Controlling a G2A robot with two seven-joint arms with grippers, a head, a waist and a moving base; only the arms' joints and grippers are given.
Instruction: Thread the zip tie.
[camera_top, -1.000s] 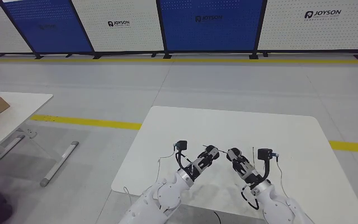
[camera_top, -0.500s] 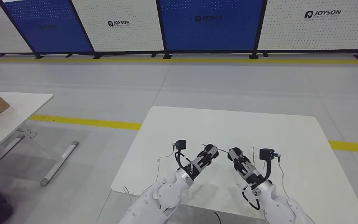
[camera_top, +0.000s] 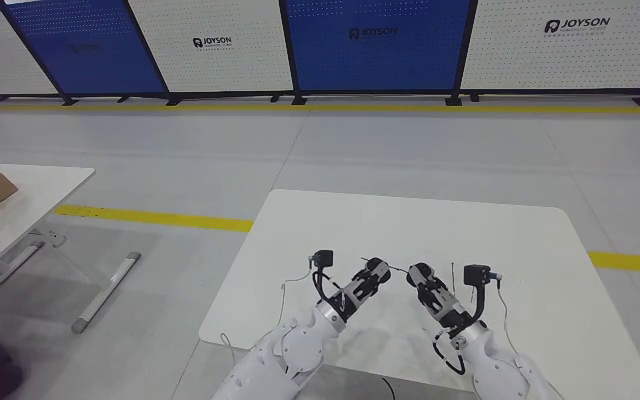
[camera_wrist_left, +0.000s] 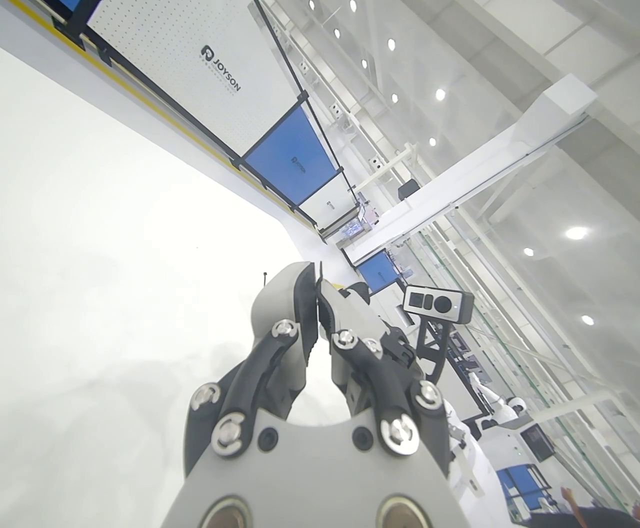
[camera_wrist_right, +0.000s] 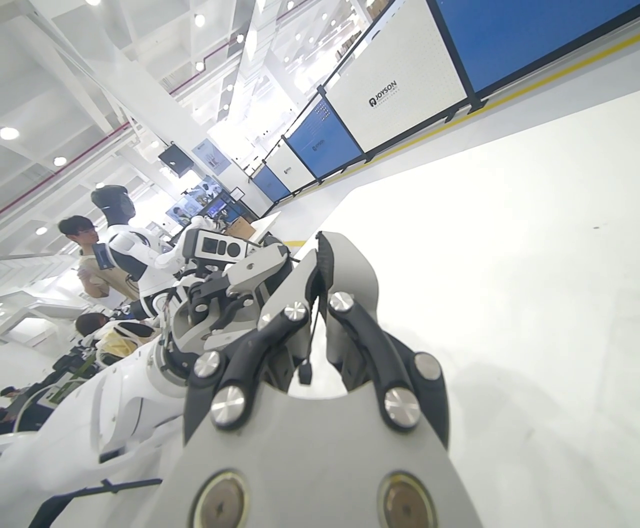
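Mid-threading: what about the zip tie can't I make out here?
- Right wrist view: the right claw covers the zip tie beyond its dangling end.
- Left wrist view: the left claw hides all but a sliver.
- Top view: zip tie too thin to show whether it is threaded.

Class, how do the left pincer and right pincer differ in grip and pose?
The zip tie hangs inside the right pincer, head dangling; the left pincer shows only its black end poking out. From above, the left pincer angles rightward, the right pincer leftward. Both are shut on it.
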